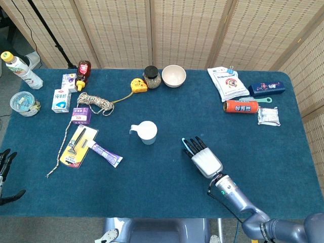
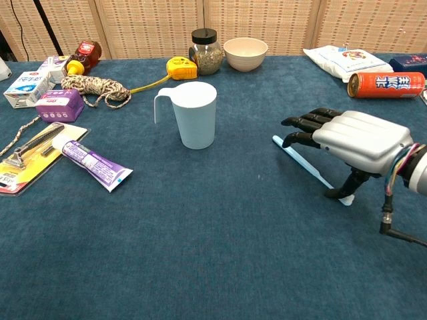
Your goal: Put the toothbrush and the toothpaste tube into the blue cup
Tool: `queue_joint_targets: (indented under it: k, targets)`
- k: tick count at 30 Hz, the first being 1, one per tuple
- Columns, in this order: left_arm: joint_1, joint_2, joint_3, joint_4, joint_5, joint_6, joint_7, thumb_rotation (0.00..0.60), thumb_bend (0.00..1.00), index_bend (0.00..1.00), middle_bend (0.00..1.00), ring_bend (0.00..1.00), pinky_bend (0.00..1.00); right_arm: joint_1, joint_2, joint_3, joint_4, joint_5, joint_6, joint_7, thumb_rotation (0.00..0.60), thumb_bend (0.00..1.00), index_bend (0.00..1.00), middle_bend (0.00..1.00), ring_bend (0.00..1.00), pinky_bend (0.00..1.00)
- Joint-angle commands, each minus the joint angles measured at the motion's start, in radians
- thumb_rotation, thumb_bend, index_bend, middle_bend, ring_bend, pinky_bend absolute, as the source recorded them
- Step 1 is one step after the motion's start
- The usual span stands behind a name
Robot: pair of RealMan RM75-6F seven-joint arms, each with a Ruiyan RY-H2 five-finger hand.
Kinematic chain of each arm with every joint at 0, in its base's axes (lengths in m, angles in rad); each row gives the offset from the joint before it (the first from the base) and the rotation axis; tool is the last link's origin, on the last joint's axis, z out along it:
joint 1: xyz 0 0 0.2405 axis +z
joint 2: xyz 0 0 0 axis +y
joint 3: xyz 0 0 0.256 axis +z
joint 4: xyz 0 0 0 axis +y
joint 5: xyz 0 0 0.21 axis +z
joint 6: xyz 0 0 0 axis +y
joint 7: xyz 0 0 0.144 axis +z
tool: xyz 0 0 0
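Note:
The pale blue cup (image 1: 147,132) (image 2: 194,115) stands upright at mid-table, its handle to the left. A light blue toothbrush (image 2: 304,165) lies slantwise on the cloth to the cup's right. My right hand (image 1: 205,158) (image 2: 357,138) hovers flat over its near half, fingers stretched toward the cup, thumb down at the brush's near end; it holds nothing. The white and purple toothpaste tube (image 1: 106,153) (image 2: 91,161) lies flat, left of the cup. My left hand (image 1: 5,167) shows only at the lower left edge, off the table, fingers apart and empty.
A razor on a yellow card (image 1: 76,144) and a rope (image 1: 94,102) lie beside the tube. A purple box (image 1: 81,115), tape measure (image 1: 138,84), jar (image 1: 152,77) and bowl (image 1: 173,76) line the back. An orange can (image 1: 242,106) and packets (image 1: 227,83) sit back right.

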Motion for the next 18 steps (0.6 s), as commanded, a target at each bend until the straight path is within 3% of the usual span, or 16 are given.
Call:
queue_joint_targets:
  k: [1,9,13,18]
  targets:
    - [0.001,-0.001,-0.001,0.000,-0.001,0.002,0.001,0.600,0.02,0.00,0.00,0.00,0.00,-0.003,0.017,-0.001,0.035,0.001,0.003,-0.004,0.600,0.00,0.16,0.00,0.00,0.00]
    - [0.000,-0.002,0.001,-0.004,0.002,0.001,0.010,0.600,0.02,0.00,0.00,0.00,0.00,-0.003,0.052,0.013,0.097,0.018,0.000,0.018,0.600,0.00,0.16,0.00,0.00,0.00]
    - [-0.001,-0.003,0.002,-0.005,0.003,-0.001,0.015,0.600,0.02,0.00,0.00,0.00,0.00,-0.003,0.086,0.015,0.042,0.022,-0.009,0.047,0.600,0.00,0.16,0.00,0.00,0.00]
    - [-0.001,-0.004,0.002,-0.006,0.004,0.000,0.016,0.600,0.02,0.00,0.00,0.00,0.00,0.021,0.160,0.044,-0.124,0.087,-0.093,0.141,0.600,0.00,0.18,0.00,0.00,0.00]
